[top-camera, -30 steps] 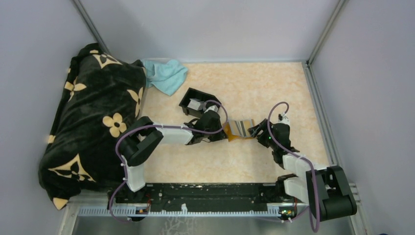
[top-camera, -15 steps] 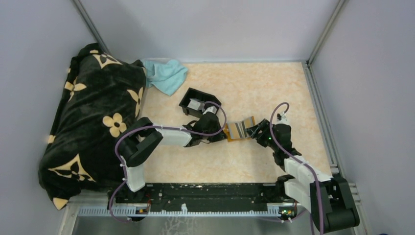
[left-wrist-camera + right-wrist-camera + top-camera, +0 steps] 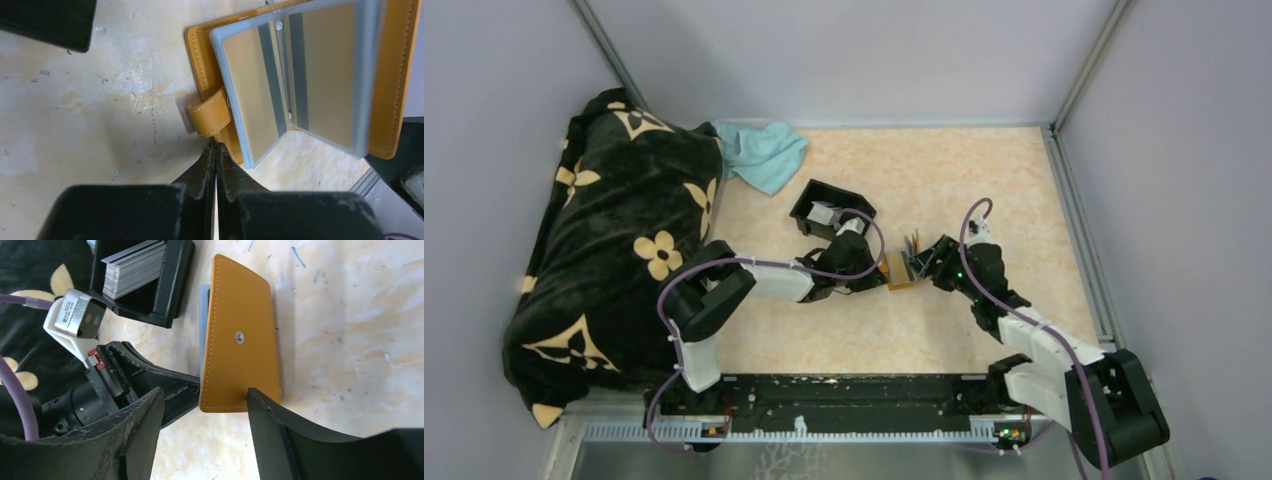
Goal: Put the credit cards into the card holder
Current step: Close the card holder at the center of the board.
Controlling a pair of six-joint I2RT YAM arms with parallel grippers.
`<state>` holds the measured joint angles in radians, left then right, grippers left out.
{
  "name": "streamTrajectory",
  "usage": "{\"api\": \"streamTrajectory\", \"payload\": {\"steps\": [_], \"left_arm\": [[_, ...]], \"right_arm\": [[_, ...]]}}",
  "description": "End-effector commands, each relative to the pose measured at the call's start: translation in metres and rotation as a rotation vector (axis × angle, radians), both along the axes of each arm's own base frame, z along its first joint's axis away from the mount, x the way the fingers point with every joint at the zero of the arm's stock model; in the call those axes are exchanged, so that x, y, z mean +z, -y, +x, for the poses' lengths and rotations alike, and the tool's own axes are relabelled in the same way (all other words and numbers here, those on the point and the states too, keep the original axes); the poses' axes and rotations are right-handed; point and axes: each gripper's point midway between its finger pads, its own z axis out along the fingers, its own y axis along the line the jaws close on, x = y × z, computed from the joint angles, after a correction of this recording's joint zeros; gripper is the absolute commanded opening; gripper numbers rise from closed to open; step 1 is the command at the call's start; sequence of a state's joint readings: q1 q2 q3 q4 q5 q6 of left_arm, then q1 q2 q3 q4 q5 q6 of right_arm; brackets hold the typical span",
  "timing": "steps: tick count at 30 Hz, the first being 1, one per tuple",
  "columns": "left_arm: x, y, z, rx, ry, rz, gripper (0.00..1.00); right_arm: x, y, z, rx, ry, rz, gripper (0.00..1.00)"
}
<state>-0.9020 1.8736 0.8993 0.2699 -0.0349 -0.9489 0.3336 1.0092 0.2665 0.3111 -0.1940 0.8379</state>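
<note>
The card holder (image 3: 902,268), an orange wallet, lies half folded at the table's middle. Its clear sleeves (image 3: 280,85) and closure tab (image 3: 210,112) face the left wrist camera. My left gripper (image 3: 216,147) is shut on the wallet's near edge just below the tab. My right gripper (image 3: 205,395) is open behind the raised cover (image 3: 240,340), and one of its fingers (image 3: 270,425) touches that cover's lower edge. The credit cards (image 3: 132,267) stand stacked in a black tray (image 3: 829,212) behind the left arm.
A black blanket with cream flowers (image 3: 614,250) is heaped along the left side. A teal cloth (image 3: 764,152) lies at the back left. Grey walls close in the table, and a metal rail (image 3: 844,400) runs along the near edge.
My right gripper has moved left and tipped the wallet's right cover from lying flat to standing nearly upright. The left gripper has stayed in place, shut.
</note>
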Motion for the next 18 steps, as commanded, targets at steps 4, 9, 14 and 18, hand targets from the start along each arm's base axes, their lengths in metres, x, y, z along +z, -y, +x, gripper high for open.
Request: {"api": "streamTrajectory", "payload": {"steps": [4,9,14,18], "left_arm": [[-0.079,-0.071,-0.047,-0.003,-0.182,0.316,0.04],[-0.079,-0.073,-0.049,0.000,-0.183,0.315,0.04],[-0.079,-0.073,-0.047,0.009,-0.180,0.312,0.05],[-0.079,-0.073,-0.046,0.021,-0.178,0.312,0.11]], "right_arm": [[0.022,-0.025,0.014,0.043,0.071,-0.001,0.62],[0.005,-0.035,0.010,0.067,0.039,-0.011,0.62],[-0.011,-0.035,0.009,0.064,0.013,-0.013,0.61],[-0.019,-0.038,0.010,0.068,-0.001,-0.011,0.60]]}}
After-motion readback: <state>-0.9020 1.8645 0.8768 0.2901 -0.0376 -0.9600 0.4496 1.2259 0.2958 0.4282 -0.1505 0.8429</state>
